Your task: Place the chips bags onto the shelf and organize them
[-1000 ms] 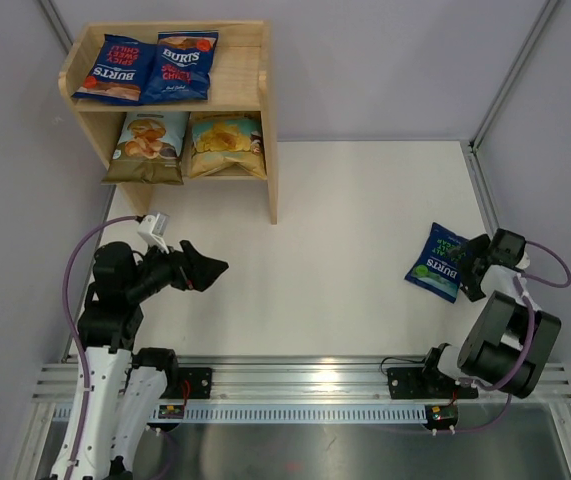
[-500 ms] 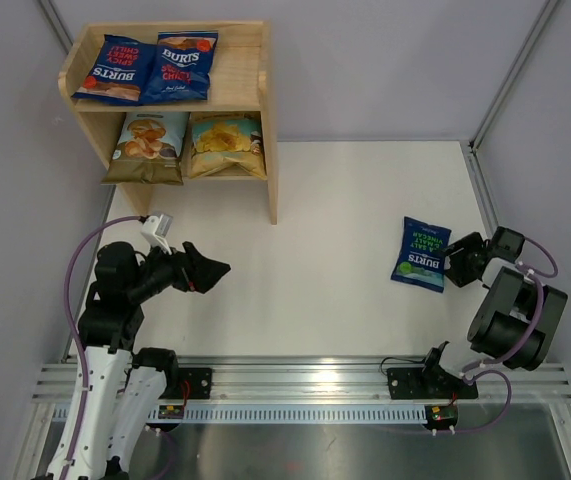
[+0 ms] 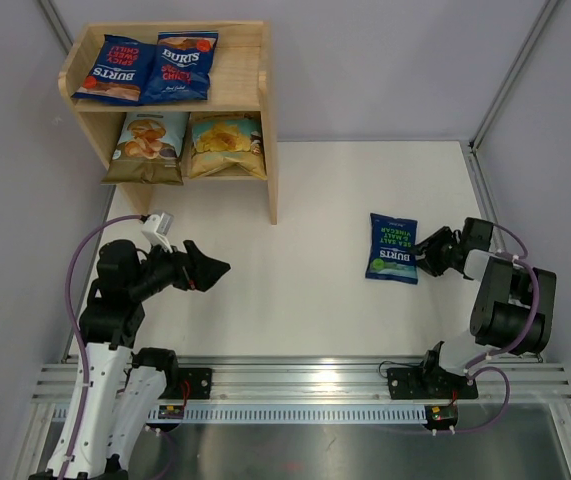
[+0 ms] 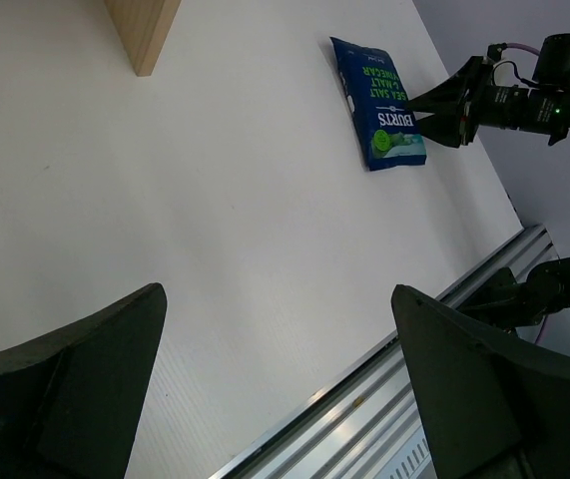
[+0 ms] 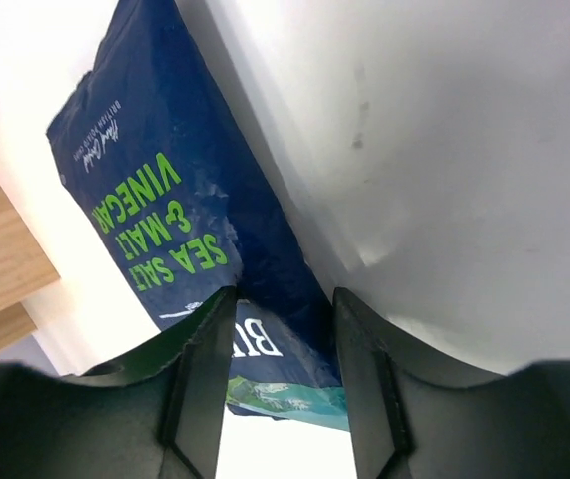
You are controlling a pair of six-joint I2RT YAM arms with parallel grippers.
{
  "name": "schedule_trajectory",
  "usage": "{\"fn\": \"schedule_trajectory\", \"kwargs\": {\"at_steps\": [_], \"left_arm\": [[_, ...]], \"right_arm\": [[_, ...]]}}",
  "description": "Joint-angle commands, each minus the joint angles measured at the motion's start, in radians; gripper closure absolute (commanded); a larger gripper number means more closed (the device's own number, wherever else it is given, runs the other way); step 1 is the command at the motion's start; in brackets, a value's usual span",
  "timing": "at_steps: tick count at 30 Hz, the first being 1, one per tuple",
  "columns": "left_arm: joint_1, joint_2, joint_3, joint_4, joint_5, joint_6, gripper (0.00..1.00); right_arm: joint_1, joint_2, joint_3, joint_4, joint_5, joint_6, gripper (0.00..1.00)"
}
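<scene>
"BURTS" and "SEA SALT & MALT VINEGAR" are printed on the dark-blue bag [image 3: 392, 248]; "BURTS" is also read on the left top-tier bag [image 3: 115, 68] and the right top-tier bag [image 3: 183, 66].

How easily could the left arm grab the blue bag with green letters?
Probably not easily. The table between is bare, but the bag lies far across from the left fingers, and the right fingers straddle its side edge.

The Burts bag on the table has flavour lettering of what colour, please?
Bright green on the dark-blue Burts bag, clearest in the right wrist view.
</scene>
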Motion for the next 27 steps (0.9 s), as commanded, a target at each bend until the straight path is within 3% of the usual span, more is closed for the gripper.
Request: {"fn": "schedule_trajectory", "kwargs": {"at_steps": [1,6,16,20,27], "left_arm": [[-0.004,0.009,0.009,0.02,-0.013,0.014,0.01],[-0.004,0.015,0.009,0.018,-0.015,0.014,0.01],[-0.004,0.027,0.009,0.021,-0.023,0.011,0.01],[-0.004,0.041,0.007,0.024,-0.021,0.003,0.01],[-0.005,0.064,0.029,0.01,-0.156,-0.038,0.01]], "right_arm": [[0.083,0.037,-0.014,-0.11,0.133,-0.025,0.49],[0.149,0.01,0.003,-0.151,0.197,-0.028,0.66],[0.157,-0.122,-0.066,-0.084,0.118,0.05,0.99],[0.157,-0.226,-0.1,-0.053,0.082,0.133,1.0],[0.177,-0.426,-0.154,0.026,0.067,0.348,1.0]]}}
